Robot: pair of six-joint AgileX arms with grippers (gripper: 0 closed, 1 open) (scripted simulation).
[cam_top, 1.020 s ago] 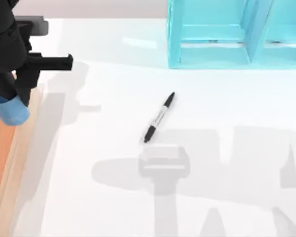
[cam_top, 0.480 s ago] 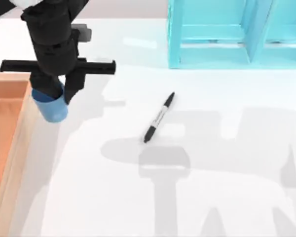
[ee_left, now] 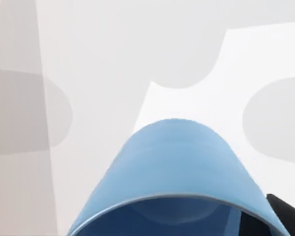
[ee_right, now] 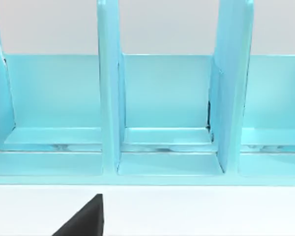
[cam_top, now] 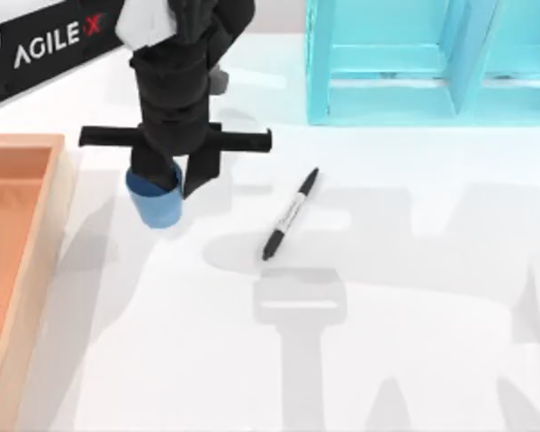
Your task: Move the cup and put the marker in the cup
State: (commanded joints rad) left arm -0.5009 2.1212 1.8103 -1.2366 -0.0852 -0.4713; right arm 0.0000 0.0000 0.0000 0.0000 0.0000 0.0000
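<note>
The left gripper [cam_top: 166, 184] pinches the blue cup [cam_top: 155, 202] by its rim and holds it over the white table [cam_top: 414, 360], just right of the wooden tray [cam_top: 36, 234] and left of the marker [cam_top: 290, 214]. In the left wrist view the cup [ee_left: 179, 172] hangs mouth-up, apparently above the surface; whether it touches cannot be confirmed. The marker lies flat and untouched, apart from the cup, in front of the turquoise rack [cam_top: 432, 63]. The right arm is parked facing that rack [ee_right: 157, 113]; its fingers cannot be judged. Assessment: the cup move is under way, not finished; setting it down, then picking up and inserting the marker, remain.
</note>
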